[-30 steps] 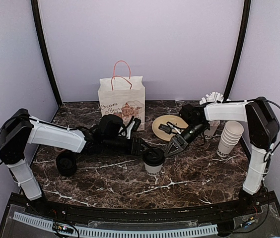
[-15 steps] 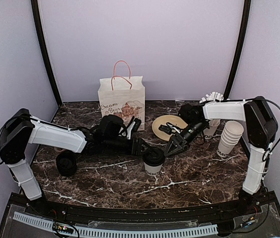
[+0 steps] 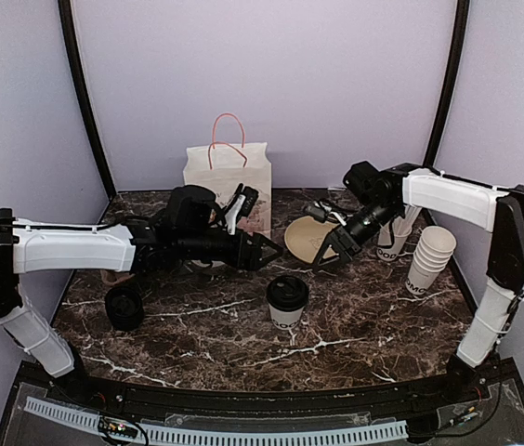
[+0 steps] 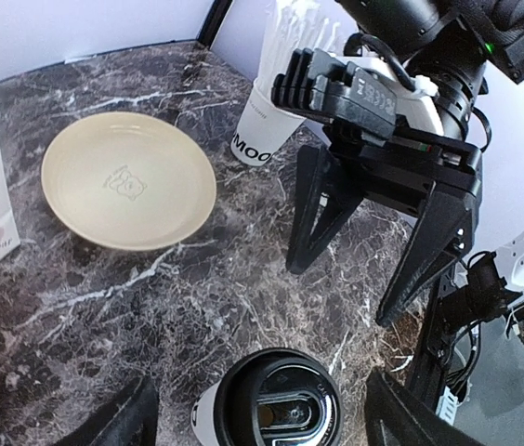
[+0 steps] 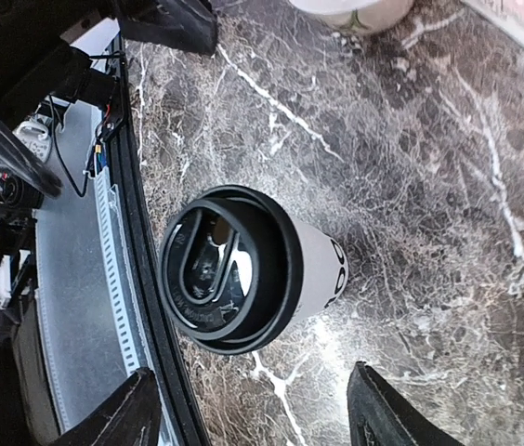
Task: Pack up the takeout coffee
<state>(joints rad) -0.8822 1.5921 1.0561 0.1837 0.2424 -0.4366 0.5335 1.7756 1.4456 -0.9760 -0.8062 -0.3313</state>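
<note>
One takeout coffee cup, white with a black lid and black lettering, stands upright at the table's middle front. It also shows in the left wrist view and the right wrist view. A stack of black lids sits at the front left. My left gripper is open and empty, raised just behind and left of the middle cup. My right gripper is open and empty, raised behind and right of it. The two grippers face each other. Neither touches the cup.
A paper bag with pink handles stands at the back. A cream plate lies right of it. A white cup of sticks and a stack of lidless cups stand at the right. The table's front edge is near the cup.
Both arms have lifted and drawn back from the middle cup. The cup has stayed where it was, and both grippers are still open.
</note>
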